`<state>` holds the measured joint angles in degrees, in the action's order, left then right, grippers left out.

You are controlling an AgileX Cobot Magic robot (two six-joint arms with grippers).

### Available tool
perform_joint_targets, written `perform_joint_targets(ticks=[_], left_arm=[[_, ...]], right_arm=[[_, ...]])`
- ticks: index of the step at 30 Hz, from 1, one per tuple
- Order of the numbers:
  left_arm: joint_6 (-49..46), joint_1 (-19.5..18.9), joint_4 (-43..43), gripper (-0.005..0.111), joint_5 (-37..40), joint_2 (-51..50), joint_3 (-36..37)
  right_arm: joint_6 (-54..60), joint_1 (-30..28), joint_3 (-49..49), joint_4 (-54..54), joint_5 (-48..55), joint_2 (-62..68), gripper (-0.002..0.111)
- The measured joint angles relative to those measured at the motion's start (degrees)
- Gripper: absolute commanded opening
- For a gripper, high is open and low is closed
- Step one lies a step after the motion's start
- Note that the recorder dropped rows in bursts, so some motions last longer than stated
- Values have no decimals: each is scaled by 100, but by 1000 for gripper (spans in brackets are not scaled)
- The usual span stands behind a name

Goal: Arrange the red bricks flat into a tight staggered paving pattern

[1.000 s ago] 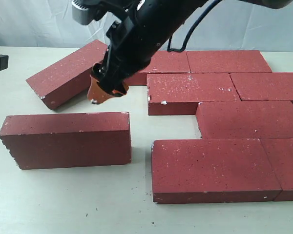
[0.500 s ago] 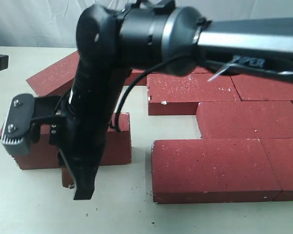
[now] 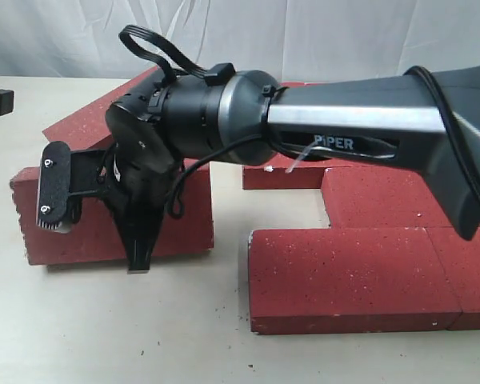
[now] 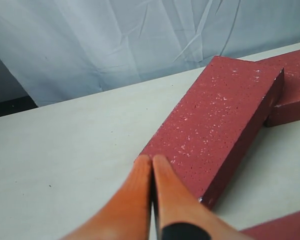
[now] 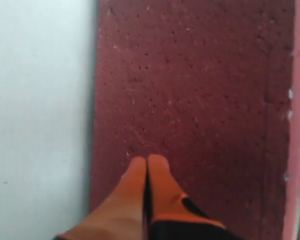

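Swung down since a second ago, my right arm [image 3: 344,120] lies across the edge-standing red brick [image 3: 190,222], right gripper [image 5: 146,162] pinched empty at its face, left gripper [image 4: 151,161] pinched empty by the angled brick [image 4: 215,120] behind it, paved bricks [image 3: 344,272] to its right

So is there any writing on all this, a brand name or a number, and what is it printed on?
"PIPER": white letters on the grey tube of the right arm, in the exterior view; a white cable tie crosses the first letter.
Nothing else reads as text: the red bricks carry only white speckles, and neither wrist view shows any lettering.
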<state>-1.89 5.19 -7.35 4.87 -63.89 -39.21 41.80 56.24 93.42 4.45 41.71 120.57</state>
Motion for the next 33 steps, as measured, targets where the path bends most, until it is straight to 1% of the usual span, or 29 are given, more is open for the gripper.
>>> perform_joint_targets(ticks=[2,6,9,11,15,18,21,24,26,33], left_arm=[[0,0,0,0,-26,0,0],[0,0,0,0,-26,-10,0],[0,-14,-70,0,-37,-10,0],[0,-99,-240,0,-60,-10,50],[0,-478,-435,0,-64,-57,288],[0,-827,-391,0,-102,-288,403],[0,-1052,-143,0,-226,-691,465],[0,-1110,15,0,-276,-1198,488],[0,-1109,13,0,-221,-1478,488],[-21,-1112,56,0,583,-2312,78]], right_arm=[[-360,-48,0,480,-186,0,-1],[-586,-300,110,496,-33,-48,-1],[-611,-582,156,88,329,-279,-1],[-651,-832,166,-369,651,-529,-1],[-761,-1559,-94,-1381,881,-1147,-1],[-786,-2090,-736,-1940,485,-1563,-1],[-797,-2409,-1504,-2393,-225,-1711,-1],[-713,-2506,-2088,-2722,-820,-1631,-1],[-599,-2516,-2311,-2832,-1141,-1504,-1],[-456,-2516,-2425,-2901,-2095,-1039,-1]])
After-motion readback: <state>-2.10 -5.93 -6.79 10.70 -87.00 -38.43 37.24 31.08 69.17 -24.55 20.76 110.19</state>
